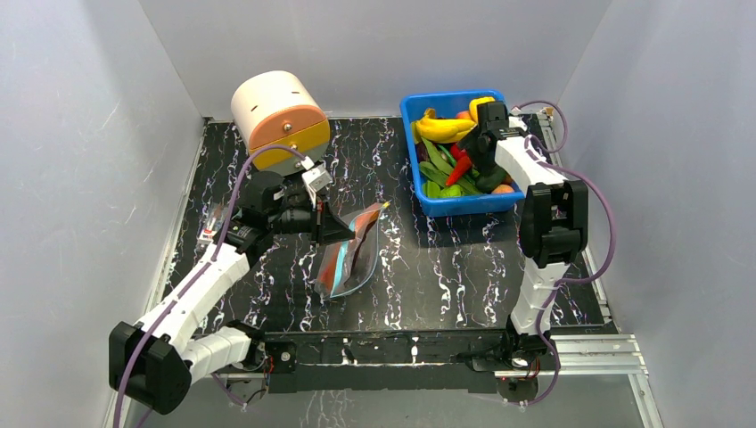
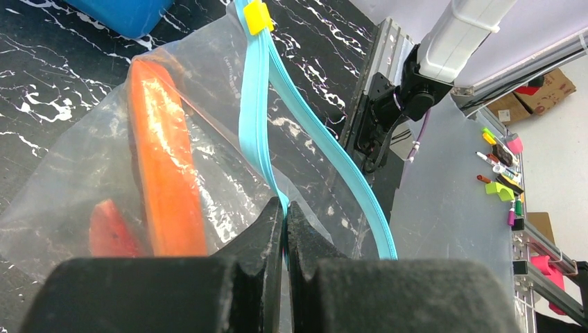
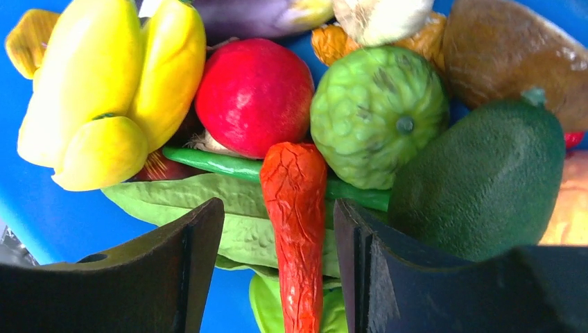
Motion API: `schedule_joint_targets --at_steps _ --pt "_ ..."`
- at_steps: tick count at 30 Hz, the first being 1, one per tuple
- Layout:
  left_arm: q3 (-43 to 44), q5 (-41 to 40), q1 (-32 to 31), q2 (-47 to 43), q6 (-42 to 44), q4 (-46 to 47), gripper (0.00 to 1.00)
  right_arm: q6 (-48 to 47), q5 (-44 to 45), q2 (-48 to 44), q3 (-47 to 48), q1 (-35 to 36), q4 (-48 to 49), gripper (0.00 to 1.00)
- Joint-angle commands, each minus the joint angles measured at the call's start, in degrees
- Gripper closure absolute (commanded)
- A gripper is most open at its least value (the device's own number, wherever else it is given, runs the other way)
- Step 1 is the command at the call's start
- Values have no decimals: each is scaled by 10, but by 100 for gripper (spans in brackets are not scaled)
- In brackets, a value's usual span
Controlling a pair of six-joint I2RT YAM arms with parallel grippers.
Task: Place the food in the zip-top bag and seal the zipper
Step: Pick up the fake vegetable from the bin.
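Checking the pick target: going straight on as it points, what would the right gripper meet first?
Probably the wrinkled red pepper, centred between the open jaws of the right gripper; depth unclear.

Blue bin [image 1: 464, 207], black table [image 1: 428, 285] veined white, clear bag [image 1: 352, 254], teal zipper [image 2: 251, 118], orange food [image 2: 166, 173] inside.

Your right gripper [image 3: 276, 208] hangs over the packed bin [image 1: 464, 205], its spread fingers straddling a red pepper [image 3: 295, 187]. An avocado [image 3: 478, 180] crowds one finger. Bare table [image 1: 446, 276] lies between bin and bag [image 1: 352, 259]. The bag's mouth stands raised, its zipper [image 2: 253, 104] pinched by your left gripper [image 2: 284, 215]. A drum [image 1: 276, 111] blocks the far left.
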Motion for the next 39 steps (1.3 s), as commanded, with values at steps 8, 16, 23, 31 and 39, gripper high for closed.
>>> schedule_joint_targets --at_steps 8,16,23,31,39 --pt "0 -56 -2 -53 1 3 100 98 17 5 13 9 -32 42" --pt "66 -183 -2 -72 -18 -43 100 124 18 16 7 18 -46 47" --pt "125 -238 -2 -62 34 -98 100 106 29 35 18 19 -44 56" --pt "77 -177 -2 -48 1 -61 100 64 -6 24 -1 19 9 73" --pt "40 -132 -2 -50 -64 2 100 0 -34 -61 -81 19 132 84"
